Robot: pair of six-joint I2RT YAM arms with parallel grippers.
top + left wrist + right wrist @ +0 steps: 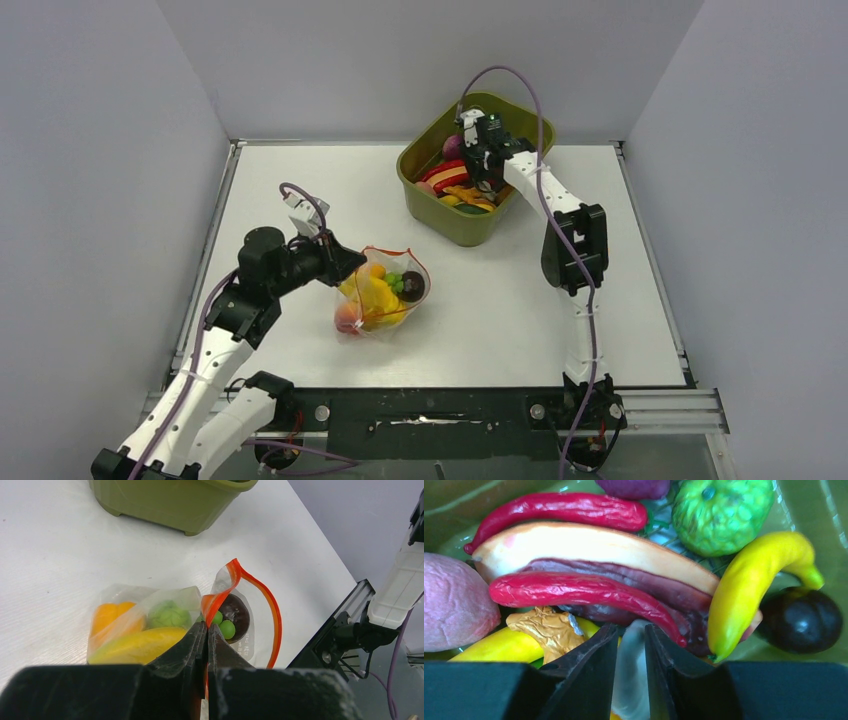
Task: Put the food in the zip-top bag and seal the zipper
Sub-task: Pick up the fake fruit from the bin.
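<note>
Left wrist shows left hand pinching zip-top bag at zipper.

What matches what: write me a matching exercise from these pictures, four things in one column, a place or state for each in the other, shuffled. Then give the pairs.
Column one
1. left tool
2. right tool
3. zip-top bag
4. curved banana

Column two
a. yellow, beside a dark round fruit
b. lying on the table, mouth unsealed
c. reaching into the olive-green tub
d. shut on the bag's edge

Pairs: 1-d, 2-c, 3-b, 4-a
</note>
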